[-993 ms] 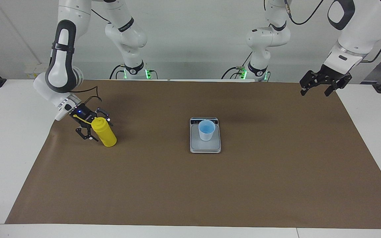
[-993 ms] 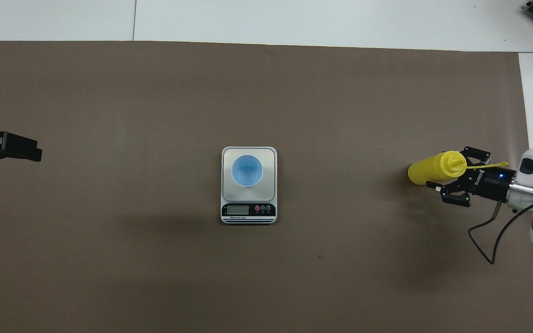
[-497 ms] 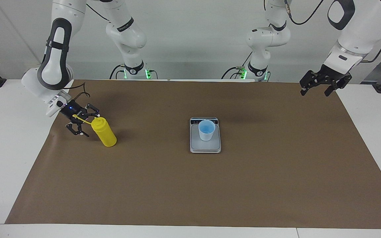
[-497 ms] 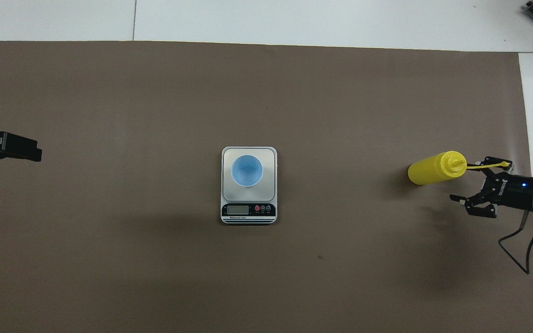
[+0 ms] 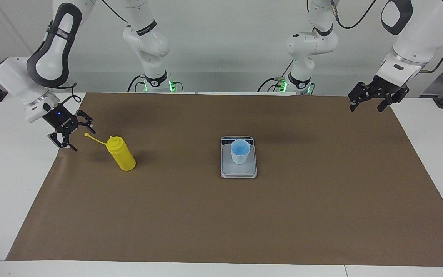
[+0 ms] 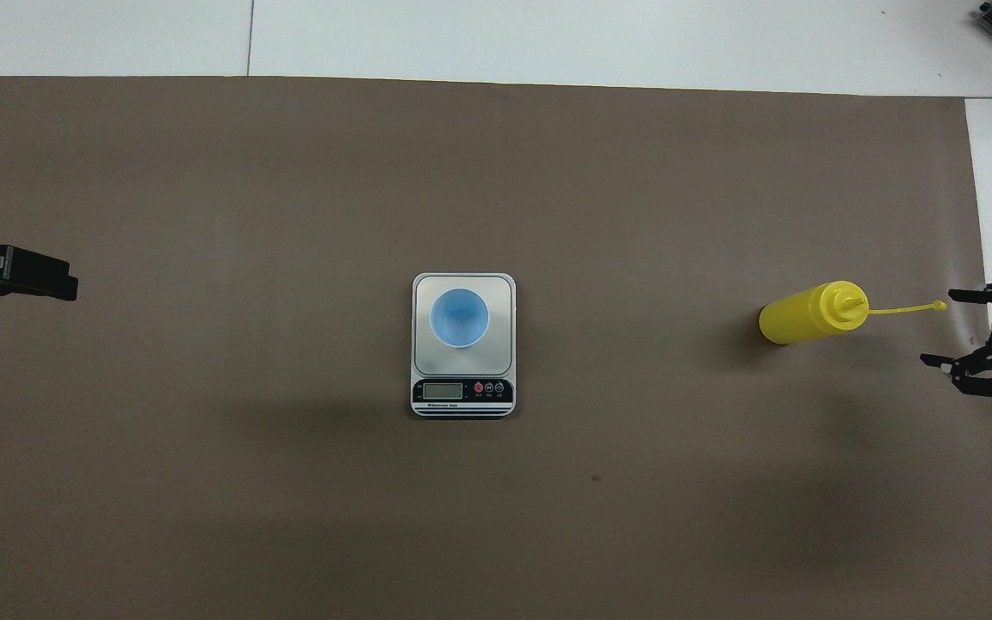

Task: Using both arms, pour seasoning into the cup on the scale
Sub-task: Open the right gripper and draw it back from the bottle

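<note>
I had both grippers released, the right gripper beside the upright yellow bottle, the left gripper waiting, cup centred on the scale for weighing.

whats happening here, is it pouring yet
Not pouring. The yellow bottle stands alone on the brown mat, toward the right arm's end of the table. The right pincer is open beside it, over the mat's edge, holding nothing. The blue cup sits on the scale mid-table. The left arm waits, its pincer open and raised at its own end.
</note>
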`<state>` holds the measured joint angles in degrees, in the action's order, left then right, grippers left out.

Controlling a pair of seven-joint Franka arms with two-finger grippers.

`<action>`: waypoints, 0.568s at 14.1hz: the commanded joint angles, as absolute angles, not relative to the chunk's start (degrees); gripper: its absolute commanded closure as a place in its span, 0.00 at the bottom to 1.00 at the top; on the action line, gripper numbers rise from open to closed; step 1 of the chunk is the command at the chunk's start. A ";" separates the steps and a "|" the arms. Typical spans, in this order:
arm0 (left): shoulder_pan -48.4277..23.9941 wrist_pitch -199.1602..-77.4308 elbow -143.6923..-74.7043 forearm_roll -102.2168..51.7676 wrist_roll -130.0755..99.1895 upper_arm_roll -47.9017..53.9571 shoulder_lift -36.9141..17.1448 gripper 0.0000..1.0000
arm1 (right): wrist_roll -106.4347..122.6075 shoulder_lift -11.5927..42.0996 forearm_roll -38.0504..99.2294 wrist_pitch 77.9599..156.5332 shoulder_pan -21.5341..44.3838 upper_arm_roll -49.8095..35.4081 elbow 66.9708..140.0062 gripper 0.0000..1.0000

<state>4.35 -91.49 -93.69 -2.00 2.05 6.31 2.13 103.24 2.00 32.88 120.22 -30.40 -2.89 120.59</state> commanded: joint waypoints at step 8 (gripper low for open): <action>5.10 -92.20 -95.45 -2.37 2.02 6.59 3.60 0.00 | 49.89 -7.65 11.27 116.21 -16.45 -4.31 115.60 0.00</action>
